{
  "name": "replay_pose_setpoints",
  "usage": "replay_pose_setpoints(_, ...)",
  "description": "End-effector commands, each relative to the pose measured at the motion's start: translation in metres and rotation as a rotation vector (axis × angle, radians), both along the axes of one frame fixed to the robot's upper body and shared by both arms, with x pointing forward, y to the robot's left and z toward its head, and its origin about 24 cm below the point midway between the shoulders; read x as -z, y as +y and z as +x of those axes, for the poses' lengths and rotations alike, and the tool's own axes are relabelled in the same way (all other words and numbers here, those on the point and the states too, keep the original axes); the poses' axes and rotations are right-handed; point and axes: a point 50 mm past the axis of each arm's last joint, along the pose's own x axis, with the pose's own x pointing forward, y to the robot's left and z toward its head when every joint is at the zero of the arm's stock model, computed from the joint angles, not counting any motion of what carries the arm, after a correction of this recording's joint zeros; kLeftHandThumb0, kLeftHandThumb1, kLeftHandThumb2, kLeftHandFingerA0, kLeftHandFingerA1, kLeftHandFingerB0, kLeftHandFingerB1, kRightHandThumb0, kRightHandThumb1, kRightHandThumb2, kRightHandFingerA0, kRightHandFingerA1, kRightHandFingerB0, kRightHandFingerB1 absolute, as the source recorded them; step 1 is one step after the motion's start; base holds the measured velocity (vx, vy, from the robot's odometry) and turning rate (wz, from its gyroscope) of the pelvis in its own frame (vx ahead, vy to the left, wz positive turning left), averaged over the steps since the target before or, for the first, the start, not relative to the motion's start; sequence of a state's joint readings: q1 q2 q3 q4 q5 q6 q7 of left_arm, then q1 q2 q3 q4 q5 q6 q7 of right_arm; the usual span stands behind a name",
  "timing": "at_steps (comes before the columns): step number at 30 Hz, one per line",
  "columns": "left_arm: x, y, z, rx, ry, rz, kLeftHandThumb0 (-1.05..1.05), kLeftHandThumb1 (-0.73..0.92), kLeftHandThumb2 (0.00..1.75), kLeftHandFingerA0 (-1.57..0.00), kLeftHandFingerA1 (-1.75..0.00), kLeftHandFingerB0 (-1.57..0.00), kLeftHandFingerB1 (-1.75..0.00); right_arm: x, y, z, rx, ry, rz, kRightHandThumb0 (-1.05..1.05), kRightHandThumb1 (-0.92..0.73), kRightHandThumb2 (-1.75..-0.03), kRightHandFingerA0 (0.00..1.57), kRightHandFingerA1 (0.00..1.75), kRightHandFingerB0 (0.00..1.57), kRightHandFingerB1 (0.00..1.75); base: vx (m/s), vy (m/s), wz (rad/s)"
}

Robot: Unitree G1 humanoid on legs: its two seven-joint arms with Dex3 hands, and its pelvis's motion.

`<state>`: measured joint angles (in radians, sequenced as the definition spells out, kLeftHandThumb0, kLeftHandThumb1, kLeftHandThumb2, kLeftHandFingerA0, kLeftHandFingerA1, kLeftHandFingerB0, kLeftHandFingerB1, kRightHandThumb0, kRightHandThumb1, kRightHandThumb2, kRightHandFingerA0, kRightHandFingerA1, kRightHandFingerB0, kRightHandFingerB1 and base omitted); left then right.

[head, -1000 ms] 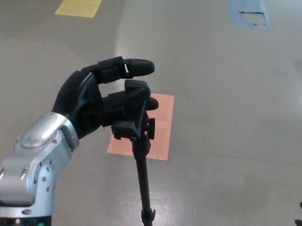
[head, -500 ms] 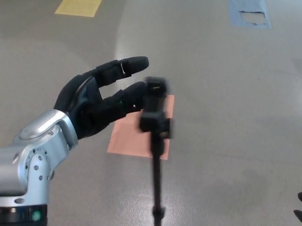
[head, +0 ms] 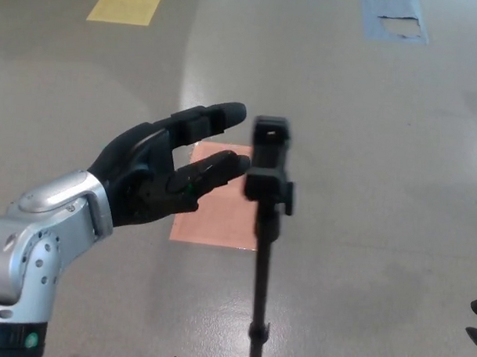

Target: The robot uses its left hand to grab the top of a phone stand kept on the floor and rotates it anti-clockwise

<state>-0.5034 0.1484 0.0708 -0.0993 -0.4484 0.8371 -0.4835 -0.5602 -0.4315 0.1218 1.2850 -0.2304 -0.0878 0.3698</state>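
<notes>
A black phone stand (head: 266, 226) rises upright from the floor, its clamp head (head: 270, 158) at the picture's middle and its pole running down past the bottom edge. My left hand (head: 170, 172) is open just left of the clamp head, fingers spread and pointing right, with a small gap between the fingertips (head: 237, 161) and the clamp. Nothing is in its grasp. At the bottom right edge two dark tips of my right hand (head: 476, 321) barely show.
A salmon-coloured rectangle (head: 218, 213) is marked on the grey floor behind the stand. A yellow marking (head: 127, 4) lies at the far left and a blue one (head: 393, 17) at the far right.
My left hand has let go of the clamp head and opened, staying almost in place. The stand's top has swung to the right and now stands more upright.
</notes>
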Motion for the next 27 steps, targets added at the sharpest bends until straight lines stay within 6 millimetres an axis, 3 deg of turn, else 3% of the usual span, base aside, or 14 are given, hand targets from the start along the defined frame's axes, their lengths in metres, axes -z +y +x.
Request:
replay_pose_setpoints(1, -0.002, 0.003, -0.001, 0.049, -0.032, -0.013, -0.71, 0.45, 0.83, 0.00, -0.19, 0.00, -0.14, -0.004, -0.007, 0.000, 0.010, 0.018, -0.023, -0.65, -0.80, -0.63, 0.36, 0.34, 0.10, 0.25, 0.00, 0.000, 0.00)
replay_pose_setpoints(7, 0.001, 0.010, 0.000, 0.017, -0.040, 0.002, -0.84, 0.66, 1.00, 0.00, -0.16, 0.00, -0.13, -0.005, -0.006, 0.001, 0.007, 0.018, -0.019, -0.64, -0.80, -0.63, 0.35, 0.34, 0.10, 0.25, 0.00, 0.000, 0.00)
replay_pose_setpoints(8, 0.004, 0.015, 0.001, -0.026, -0.045, 0.012, -0.88, 0.73, 1.04, 0.00, -0.13, 0.00, -0.09, -0.005, -0.006, 0.001, 0.003, 0.019, -0.023, -0.68, -0.67, -0.92, 0.28, 0.47, 0.06, 0.31, 0.00, 0.000, 0.00)
replay_pose_setpoints(11, 0.009, 0.022, 0.001, -0.081, -0.060, 0.029, -0.89, 0.73, 1.04, 0.00, -0.12, 0.00, -0.08, -0.004, -0.006, 0.001, -0.003, 0.023, -0.026, -0.63, -0.81, -0.64, 0.35, 0.34, 0.09, 0.25, 0.00, 0.000, 0.00)
replay_pose_setpoints(12, 0.013, 0.029, 0.001, -0.123, -0.070, 0.052, -0.84, 0.72, 1.05, 0.00, -0.15, 0.00, -0.14, -0.005, -0.006, 0.001, -0.005, 0.023, -0.024, -0.67, -0.67, -0.95, 0.27, 0.47, 0.03, 0.31, 0.00, 0.000, 0.00)
replay_pose_setpoints(13, 0.015, 0.033, 0.001, -0.142, -0.082, 0.076, -0.79, 0.86, 0.64, 0.00, -0.10, 0.00, -0.09, -0.005, -0.005, 0.001, -0.007, 0.024, -0.023, -0.67, -0.67, -0.95, 0.26, 0.47, 0.03, 0.31, 0.00, 0.000, 0.00)
replay_pose_setpoints(15, 0.017, 0.037, 0.001, -0.158, -0.099, 0.105, -0.79, 0.86, 0.64, 0.00, -0.10, 0.00, -0.09, -0.004, -0.005, 0.001, -0.008, 0.025, -0.022, -0.67, -0.67, -0.95, 0.26, 0.47, 0.03, 0.31, 0.00, 0.000, 0.00)
replay_pose_setpoints(16, 0.019, 0.039, 0.000, -0.170, -0.121, 0.134, -0.81, 0.84, 0.64, 0.00, -0.14, 0.00, -0.07, -0.004, -0.005, 0.001, -0.007, 0.025, -0.023, -0.63, -0.81, -0.64, 0.35, 0.35, 0.10, 0.25, 0.00, 0.000, 0.00)
replay_pose_setpoints(18, 0.030, 0.055, -0.003, -0.236, -0.239, 0.365, -0.86, 0.72, 1.04, 0.00, -0.14, 0.00, -0.09, -0.003, -0.004, 0.000, -0.006, 0.031, -0.022, -0.62, -0.82, -0.64, 0.35, 0.34, 0.09, 0.25, 0.00, 0.000, 0.00)
replay_pose_setpoints(19, 0.032, 0.058, -0.004, -0.243, -0.265, 0.418, -0.86, 0.72, 1.04, 0.00, -0.14, 0.00, -0.09, -0.002, -0.004, 0.000, -0.006, 0.032, -0.022, -0.62, -0.82, -0.64, 0.35, 0.34, 0.09, 0.25, 0.00, 0.000, 0.00)
replay_pose_setpoints(20, 0.040, 0.064, -0.005, -0.267, -0.285, 0.481, -0.75, 0.78, 0.62, 0.00, -0.15, 0.00, -0.08, -0.001, -0.004, -0.002, -0.009, 0.037, -0.022, -0.63, -0.82, -0.64, 0.35, 0.35, 0.09, 0.25, 0.00, 0.000, 0.00)
replay_pose_setpoints(22, 0.063, 0.080, -0.010, -0.322, -0.277, 0.574, -0.79, 0.59, 0.93, 0.00, -0.16, 0.00, -0.12, 0.003, -0.003, -0.006, -0.016, 0.047, -0.021, -0.67, -0.67, -0.95, 0.27, 0.48, 0.03, 0.31, 0.00, 0.000, 0.00)
replay_pose_setpoints(23, 0.071, 0.085, -0.012, -0.333, -0.269, 0.606, -0.75, 0.72, 0.61, 0.00, -0.17, 0.00, -0.07, 0.006, -0.003, -0.007, -0.012, 0.053, -0.017, -0.66, -0.67, -0.95, 0.27, 0.48, 0.03, 0.30, 0.00, 0.000, 0.00)
replay_pose_setpoints(27, 0.101, 0.105, -0.022, -0.384, -0.203, 0.686, -0.78, 0.51, 0.89, 0.00, -0.20, 0.00, -0.11, 0.014, -0.003, -0.015, 0.017, 0.071, 0.002, -0.67, -0.65, -0.94, 0.27, 0.48, 0.03, 0.29, 0.00, 0.000, 0.00)
